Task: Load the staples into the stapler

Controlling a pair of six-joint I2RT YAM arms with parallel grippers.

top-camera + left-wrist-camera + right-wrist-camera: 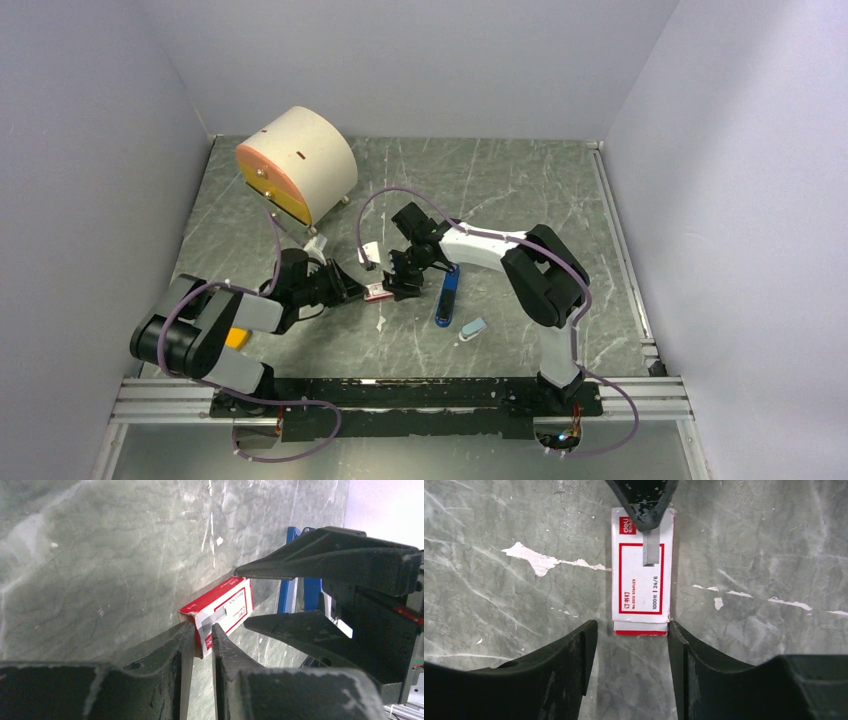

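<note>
Where pale walls (pixel 90 150) enclose it, scuffed marbled tabletop (pixel 520 180), box (pixel 642 592), stapler (pixel 448 293)

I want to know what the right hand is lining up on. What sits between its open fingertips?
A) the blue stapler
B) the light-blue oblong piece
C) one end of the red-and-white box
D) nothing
C: in the right wrist view, the near end of the red-and-white box lies between the fingertips of the right hand, while the stapler lies apart, untouched.

Left hand (pixel 202 628) slightly open, right hand (pixel 631 628) parted.
</note>
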